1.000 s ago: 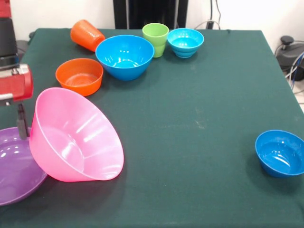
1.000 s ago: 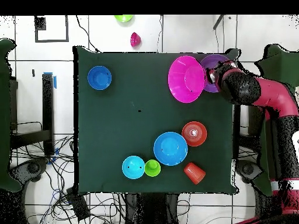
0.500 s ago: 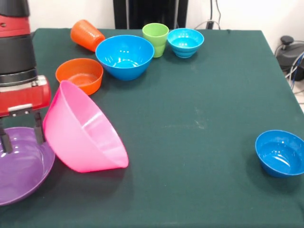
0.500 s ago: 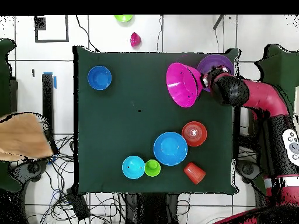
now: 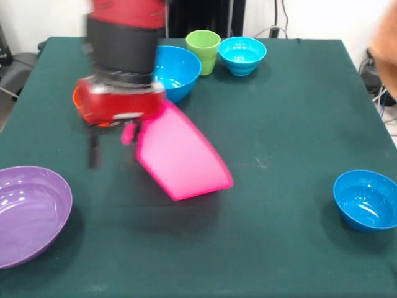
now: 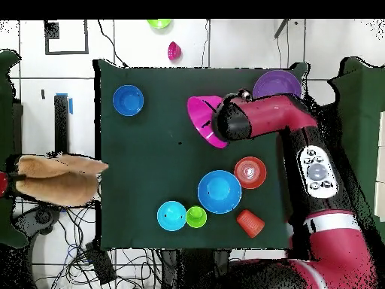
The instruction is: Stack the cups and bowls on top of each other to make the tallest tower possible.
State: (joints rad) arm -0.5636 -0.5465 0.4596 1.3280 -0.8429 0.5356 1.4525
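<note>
Right now the huge glossy pink plastic bowl (image 5: 180,158) is tipped steeply on its side near the middle of the green desk (image 5: 279,112), its rim caught in the gripper (image 5: 111,146); the jaws are blurred, so I cannot tell how they stand. Nearby, the large shallow purple bowl (image 5: 28,214) sits alone at the desk's corner. A person's hand (image 6: 64,174) shows at the overhead view's edge.

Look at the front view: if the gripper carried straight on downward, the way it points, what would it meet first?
Probably the green tablecloth. The gripper hangs blurred beside the tilted pink bowl, whose rim it touches or holds; nothing else shows beneath it, though depth is unclear.
</note>
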